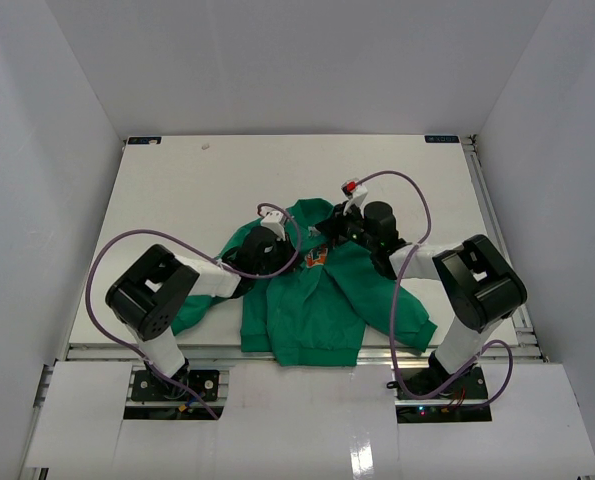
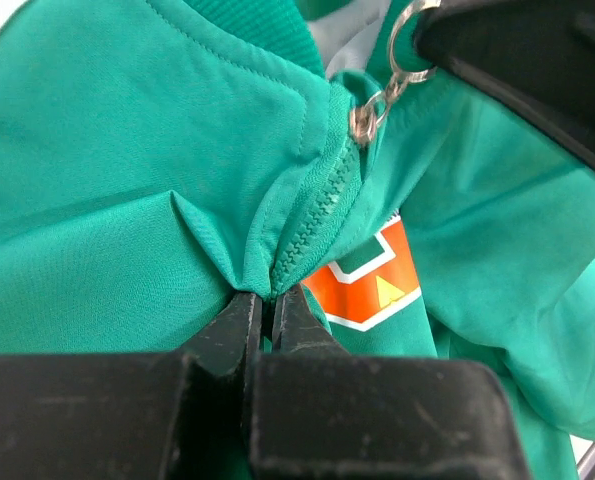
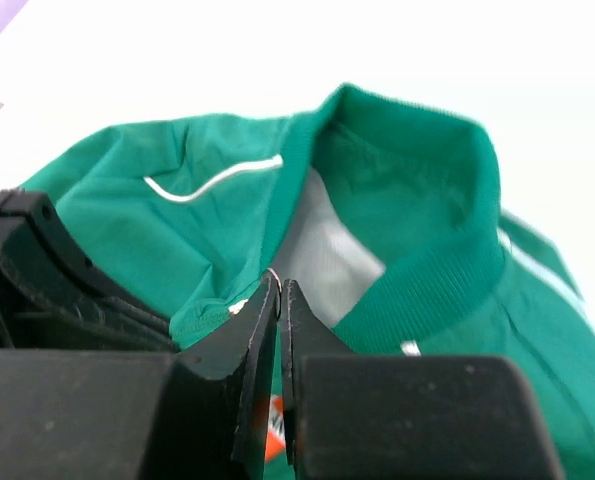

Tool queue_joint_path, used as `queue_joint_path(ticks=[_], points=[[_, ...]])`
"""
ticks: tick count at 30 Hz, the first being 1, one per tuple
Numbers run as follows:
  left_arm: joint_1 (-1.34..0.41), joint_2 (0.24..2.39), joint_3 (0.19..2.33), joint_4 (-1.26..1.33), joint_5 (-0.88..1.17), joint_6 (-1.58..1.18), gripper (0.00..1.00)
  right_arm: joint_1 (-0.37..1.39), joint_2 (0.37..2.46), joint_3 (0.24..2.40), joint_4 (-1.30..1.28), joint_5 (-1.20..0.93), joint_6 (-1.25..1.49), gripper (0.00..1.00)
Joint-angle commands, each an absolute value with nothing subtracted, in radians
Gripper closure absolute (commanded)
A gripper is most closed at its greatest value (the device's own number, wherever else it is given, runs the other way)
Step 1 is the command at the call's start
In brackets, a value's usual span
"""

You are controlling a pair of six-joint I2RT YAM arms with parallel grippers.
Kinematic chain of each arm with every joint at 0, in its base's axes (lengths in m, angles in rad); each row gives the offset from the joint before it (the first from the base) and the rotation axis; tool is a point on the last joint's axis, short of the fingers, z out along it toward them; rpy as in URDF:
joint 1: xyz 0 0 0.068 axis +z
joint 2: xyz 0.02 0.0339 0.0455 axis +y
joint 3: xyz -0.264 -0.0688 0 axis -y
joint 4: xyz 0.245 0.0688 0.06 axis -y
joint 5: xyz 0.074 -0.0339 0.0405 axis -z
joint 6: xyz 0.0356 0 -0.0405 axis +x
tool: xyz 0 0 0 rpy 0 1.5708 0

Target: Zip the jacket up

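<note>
The green jacket [image 1: 317, 300] lies flat on the table between both arms, its orange emblem [image 2: 372, 285] beside the zipper [image 2: 317, 215]. My left gripper [image 2: 270, 295] is shut, pinching a fold of jacket fabric at the zipper seam below the slider [image 2: 362, 122]. A metal ring pull [image 2: 405, 55] runs from the slider up into the right gripper's black finger [image 2: 527, 70]. My right gripper [image 3: 280, 282] is shut on that thin ring, just below the collar [image 3: 427, 200] and pale lining [image 3: 327, 240]. From above, the left gripper [image 1: 289, 252] and right gripper [image 1: 329, 232] meet at the chest.
The white table [image 1: 197, 190] is boxed in by white walls at the back and both sides. Purple cables [image 1: 107, 260] loop over each arm. A metal rail [image 1: 497, 230] runs along the right edge. One sleeve [image 1: 407, 320] lies toward the right arm's base.
</note>
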State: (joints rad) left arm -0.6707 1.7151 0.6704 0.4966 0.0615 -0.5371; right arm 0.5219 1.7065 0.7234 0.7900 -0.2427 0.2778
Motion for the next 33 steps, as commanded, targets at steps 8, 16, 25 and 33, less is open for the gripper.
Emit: queue_joint_path(ticks=[8,16,25,33], points=[[-0.623,1.734,0.801,0.384,0.030,-0.501,1.00,0.461,1.781,1.051,0.912,-0.273,0.137,0.92],[-0.584,1.704,0.978,0.243,0.029,-0.429,0.35,0.431,1.948,1.388,0.669,-0.290,0.057,0.91],[-0.539,1.502,0.949,0.160,-0.019,-0.404,0.14,0.391,1.944,1.524,0.427,-0.241,0.023,0.32],[-0.457,1.380,0.902,0.162,0.036,-0.430,0.11,0.391,1.679,1.327,0.156,-0.129,0.163,0.23]])
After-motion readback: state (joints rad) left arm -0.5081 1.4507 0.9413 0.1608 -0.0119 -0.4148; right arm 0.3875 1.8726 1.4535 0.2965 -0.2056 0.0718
